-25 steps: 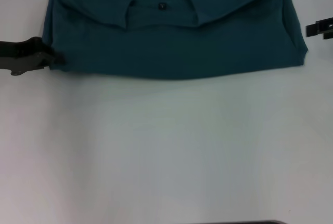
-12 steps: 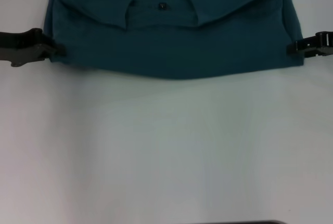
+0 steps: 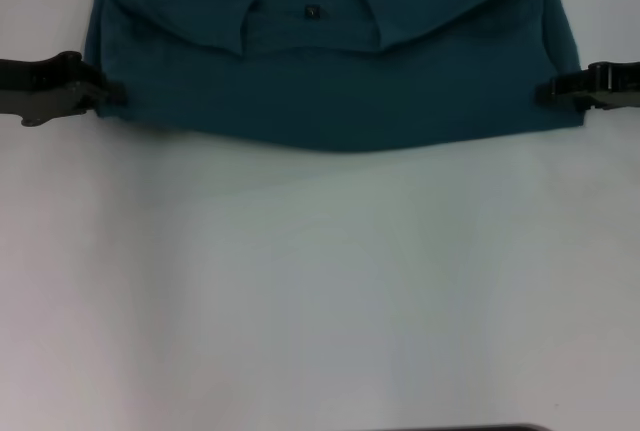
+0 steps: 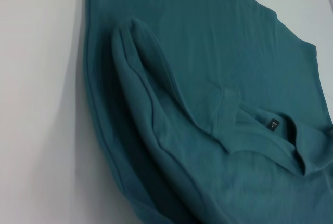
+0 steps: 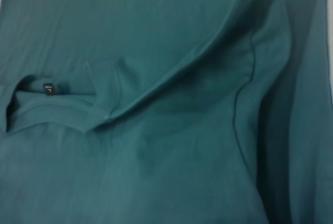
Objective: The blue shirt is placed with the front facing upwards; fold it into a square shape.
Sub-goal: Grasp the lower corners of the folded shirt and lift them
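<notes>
Nearest the robot, the white table (image 3: 320,291) is lying bare in front of the blue shirt (image 3: 330,81), which is sitting at the table's far side, already partly folded with its collar and small black label (image 3: 312,12) facing up. The left gripper (image 3: 112,98) is pressing against the shirt's left edge near the front hem, and the right gripper (image 3: 548,92) is touching the right edge opposite it. How far the fingers are parted, and whether they are pinching cloth, I cannot tell. If one side is catching only the top layer, lifting would likely be dragging the stacked folds apart and skewing the fold, spoiling the square shape.
</notes>
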`<state>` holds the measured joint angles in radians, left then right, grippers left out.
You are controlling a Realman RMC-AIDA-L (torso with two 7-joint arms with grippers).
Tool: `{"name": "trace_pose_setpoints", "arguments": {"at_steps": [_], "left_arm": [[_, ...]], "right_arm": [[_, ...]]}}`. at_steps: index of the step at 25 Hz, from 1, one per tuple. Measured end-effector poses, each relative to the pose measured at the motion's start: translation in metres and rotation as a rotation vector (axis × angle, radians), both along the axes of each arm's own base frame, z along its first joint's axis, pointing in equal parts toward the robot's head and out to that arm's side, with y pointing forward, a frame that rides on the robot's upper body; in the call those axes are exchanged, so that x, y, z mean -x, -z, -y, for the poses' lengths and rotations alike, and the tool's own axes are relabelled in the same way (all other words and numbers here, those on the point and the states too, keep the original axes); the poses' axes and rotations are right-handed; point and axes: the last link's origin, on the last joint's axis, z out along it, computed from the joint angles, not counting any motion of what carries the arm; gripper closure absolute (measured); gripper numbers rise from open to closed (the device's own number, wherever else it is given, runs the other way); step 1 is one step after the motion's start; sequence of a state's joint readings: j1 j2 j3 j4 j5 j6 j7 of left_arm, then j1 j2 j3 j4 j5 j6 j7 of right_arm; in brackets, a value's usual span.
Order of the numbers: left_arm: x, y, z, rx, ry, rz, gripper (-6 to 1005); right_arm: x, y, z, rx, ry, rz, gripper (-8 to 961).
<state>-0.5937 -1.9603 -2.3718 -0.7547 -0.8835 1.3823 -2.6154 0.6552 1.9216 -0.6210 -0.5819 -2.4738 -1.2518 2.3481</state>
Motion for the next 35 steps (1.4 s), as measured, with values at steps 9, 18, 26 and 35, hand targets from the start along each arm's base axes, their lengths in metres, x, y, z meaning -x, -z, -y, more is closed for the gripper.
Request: {"name": "trace_pose_setpoints", "arguments": {"at_steps": [9, 18, 26, 35], "left_arm": [[0.0, 0.001, 0.0, -0.005, -0.001, 0.002, 939], [-0.002, 0.001, -0.002, -0.007, 0.003, 0.003, 939], [-0.003, 0.0, -0.003, -0.015, 0.002, 0.009, 939], [-0.003, -0.001, -0.004, -0.017, 0.003, 0.009, 939]], "right_arm": [[0.002, 0.007, -0.001, 0.002, -0.002, -0.003, 410], [0.012, 0.012, -0.001, 0.042, -0.017, -0.041, 422], [0.007, 0.004, 0.0, 0.027, -0.001, -0.041, 432], [0.007, 0.004, 0.001, 0.04, -0.004, -0.03, 679]]}}
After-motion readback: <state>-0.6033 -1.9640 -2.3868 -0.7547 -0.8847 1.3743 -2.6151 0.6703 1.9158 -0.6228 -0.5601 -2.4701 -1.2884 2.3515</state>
